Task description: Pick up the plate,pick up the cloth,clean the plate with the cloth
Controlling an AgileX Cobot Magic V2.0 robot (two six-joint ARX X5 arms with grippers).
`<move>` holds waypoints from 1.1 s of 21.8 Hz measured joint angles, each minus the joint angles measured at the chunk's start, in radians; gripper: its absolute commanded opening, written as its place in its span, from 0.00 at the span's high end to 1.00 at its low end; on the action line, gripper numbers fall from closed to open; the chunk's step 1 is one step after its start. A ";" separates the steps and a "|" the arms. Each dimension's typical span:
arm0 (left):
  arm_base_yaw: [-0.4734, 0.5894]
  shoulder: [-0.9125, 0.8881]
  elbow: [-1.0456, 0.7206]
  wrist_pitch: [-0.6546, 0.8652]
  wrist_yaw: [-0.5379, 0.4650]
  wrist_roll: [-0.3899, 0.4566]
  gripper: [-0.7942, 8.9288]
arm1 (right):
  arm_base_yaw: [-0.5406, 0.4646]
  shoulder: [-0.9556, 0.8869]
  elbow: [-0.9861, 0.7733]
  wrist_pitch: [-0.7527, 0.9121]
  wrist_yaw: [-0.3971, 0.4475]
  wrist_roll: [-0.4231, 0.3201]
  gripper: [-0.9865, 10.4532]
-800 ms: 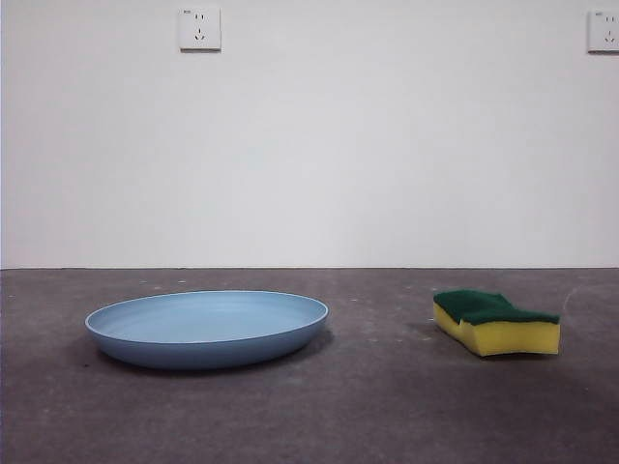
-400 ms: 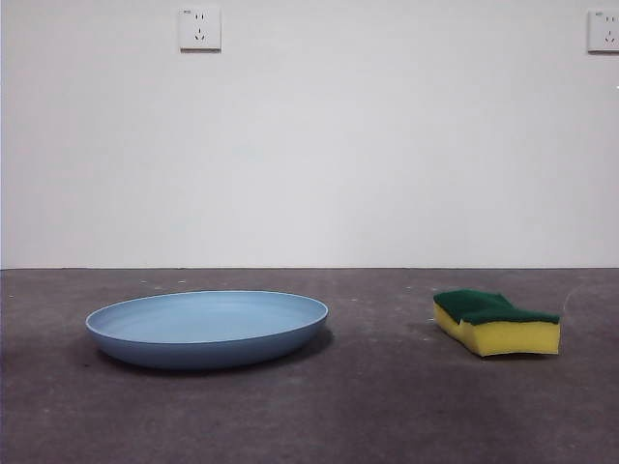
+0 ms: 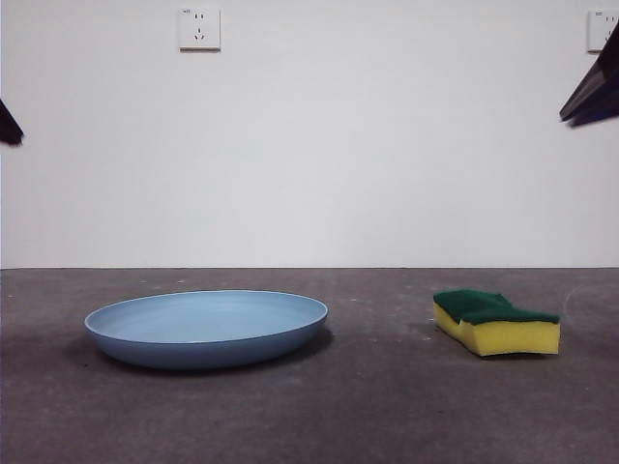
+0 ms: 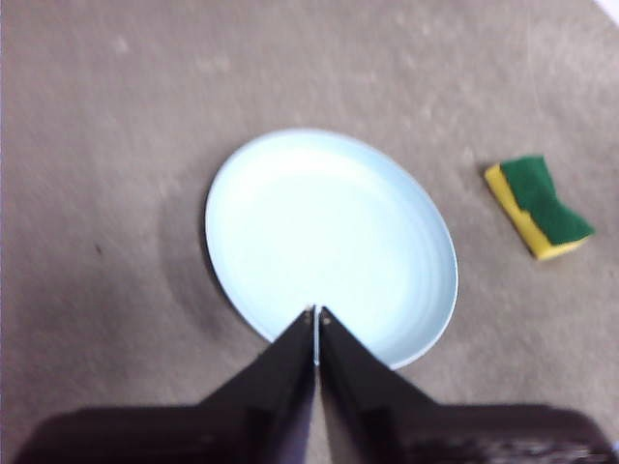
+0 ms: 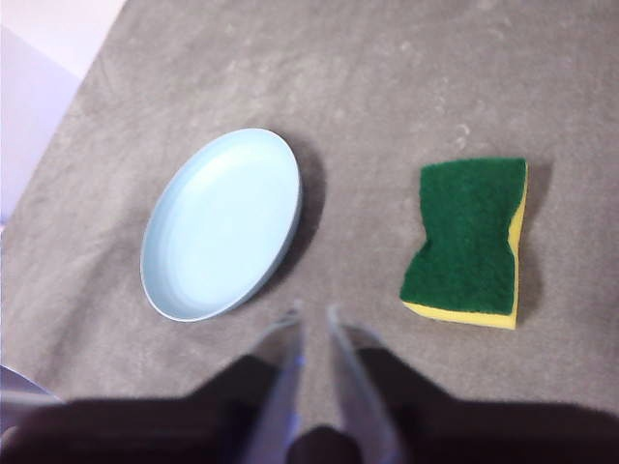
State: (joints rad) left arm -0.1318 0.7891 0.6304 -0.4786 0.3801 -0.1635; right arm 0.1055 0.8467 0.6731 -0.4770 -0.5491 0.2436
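Observation:
The light-blue plate [image 3: 206, 329] lies flat on the dark table, left of centre. It also shows in the left wrist view [image 4: 329, 242] and the right wrist view [image 5: 222, 224]. The cloth is a yellow sponge with a green top [image 3: 496, 322], lying to the plate's right and apart from it; both wrist views show it too [image 4: 542, 208] [image 5: 469, 242]. My left gripper [image 4: 316, 314] is shut and empty, high up, off to the left of the plate. My right gripper [image 5: 309, 314] is blurred, its jaws a narrow gap apart and empty, high up, off to the right of the sponge.
The arms show only as black tips at the top left [image 3: 8, 126] and top right [image 3: 592, 92] of the front view. A white wall with two sockets [image 3: 199, 29] stands behind the table.
Black arm tips have come into the front view at both top corners. The plate and the sponge have not moved.

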 measured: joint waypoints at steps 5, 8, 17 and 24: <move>0.000 0.086 0.000 0.052 0.011 0.002 0.47 | 0.000 0.013 0.000 -0.001 0.006 -0.001 0.47; 0.000 0.148 0.031 0.053 0.016 0.002 0.47 | 0.000 0.013 0.000 -0.001 0.006 -0.001 0.47; -0.006 0.582 0.352 -0.060 -0.014 0.037 0.48 | 0.000 0.013 0.000 -0.001 0.006 0.000 0.47; -0.055 0.838 0.429 -0.052 -0.158 0.051 0.48 | 0.000 0.013 0.000 -0.002 0.006 -0.001 0.47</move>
State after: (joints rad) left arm -0.1864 1.6268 1.0595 -0.5308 0.2218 -0.1127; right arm 0.1055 0.8600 0.6731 -0.4786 -0.5430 0.2428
